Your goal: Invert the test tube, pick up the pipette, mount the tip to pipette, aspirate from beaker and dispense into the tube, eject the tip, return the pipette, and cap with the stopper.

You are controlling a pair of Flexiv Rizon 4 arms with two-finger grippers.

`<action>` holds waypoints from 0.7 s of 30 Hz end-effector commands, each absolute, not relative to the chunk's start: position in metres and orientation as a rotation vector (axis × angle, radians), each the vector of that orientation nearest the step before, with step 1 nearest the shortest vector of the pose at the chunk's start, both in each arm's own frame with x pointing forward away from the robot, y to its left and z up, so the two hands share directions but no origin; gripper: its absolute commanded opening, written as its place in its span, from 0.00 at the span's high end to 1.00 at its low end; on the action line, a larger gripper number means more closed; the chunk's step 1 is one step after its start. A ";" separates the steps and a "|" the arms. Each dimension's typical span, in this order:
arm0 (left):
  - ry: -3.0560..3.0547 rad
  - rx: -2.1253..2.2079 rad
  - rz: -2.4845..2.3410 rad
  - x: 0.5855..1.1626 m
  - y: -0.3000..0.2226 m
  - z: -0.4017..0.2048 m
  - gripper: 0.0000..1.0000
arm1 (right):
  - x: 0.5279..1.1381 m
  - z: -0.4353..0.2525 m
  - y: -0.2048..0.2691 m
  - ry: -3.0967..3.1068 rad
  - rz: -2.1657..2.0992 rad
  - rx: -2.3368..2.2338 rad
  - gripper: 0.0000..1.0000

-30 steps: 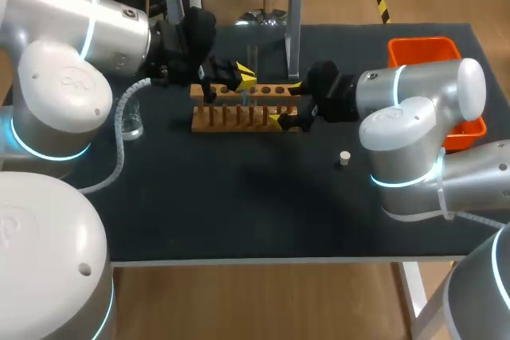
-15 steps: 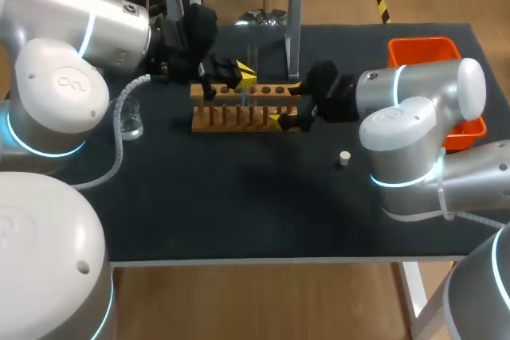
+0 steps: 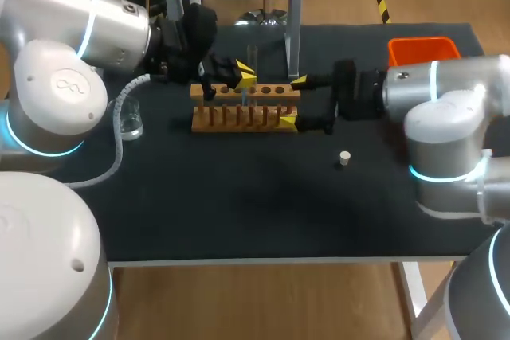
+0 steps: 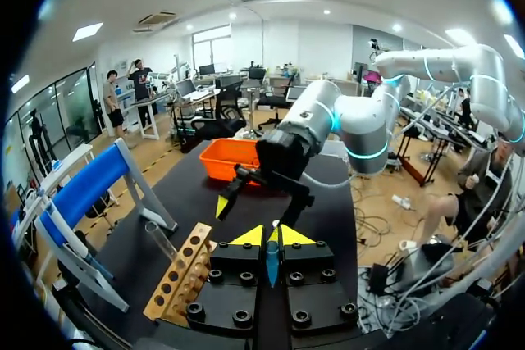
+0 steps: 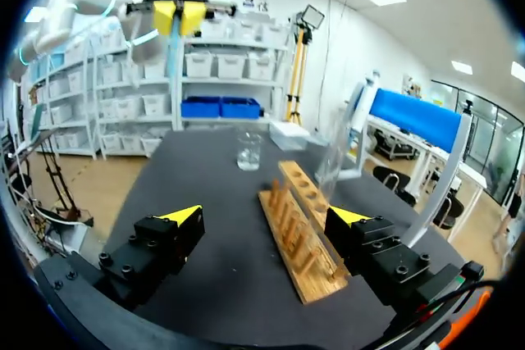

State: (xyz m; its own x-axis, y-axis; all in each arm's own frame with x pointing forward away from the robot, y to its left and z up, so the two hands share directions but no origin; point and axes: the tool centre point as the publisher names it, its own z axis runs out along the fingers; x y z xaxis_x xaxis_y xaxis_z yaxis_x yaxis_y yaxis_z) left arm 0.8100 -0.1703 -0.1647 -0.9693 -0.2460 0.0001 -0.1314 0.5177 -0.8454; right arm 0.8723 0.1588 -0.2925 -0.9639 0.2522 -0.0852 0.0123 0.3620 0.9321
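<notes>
While the left gripper [image 3: 241, 77] has its fingers closed tight on the slim blue pipette tip [image 5: 174, 55], the tip hangs upright below them, long axis vertical, over the long wooden rack [image 3: 239, 115]. The right gripper [image 3: 295, 101] stands at the rack's end nearest its own arm, fingers spread wide, holding nothing. On the black counter [image 3: 239, 205] a small white stopper [image 3: 344, 158] lies apart from the rack, and a clear glass beaker [image 3: 131, 123] stands beside the left arm.

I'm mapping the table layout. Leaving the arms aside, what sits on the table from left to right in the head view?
From the left: beaker → wooden rack → stopper → orange bin.
</notes>
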 end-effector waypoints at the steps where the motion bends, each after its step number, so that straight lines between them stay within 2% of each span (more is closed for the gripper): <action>1: 2.634 -0.328 -1.448 0.810 -0.170 -0.164 1.00 | 0.855 -0.268 0.128 2.350 1.781 0.186 0.00; 21: 2.612 -0.302 -1.492 0.806 -0.172 -0.162 1.00 | 0.833 -0.230 0.173 2.281 2.049 -0.002 0.00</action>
State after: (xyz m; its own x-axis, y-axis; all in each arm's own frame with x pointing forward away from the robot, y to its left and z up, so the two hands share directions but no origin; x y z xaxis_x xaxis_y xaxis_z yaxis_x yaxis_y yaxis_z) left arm 0.8083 -0.1735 -0.1600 -0.9710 -0.2392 -0.0043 -0.1203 0.5036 -0.8555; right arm 0.8304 0.1683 -0.2304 -0.9969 0.0555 -0.0562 -0.0498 0.1109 0.9926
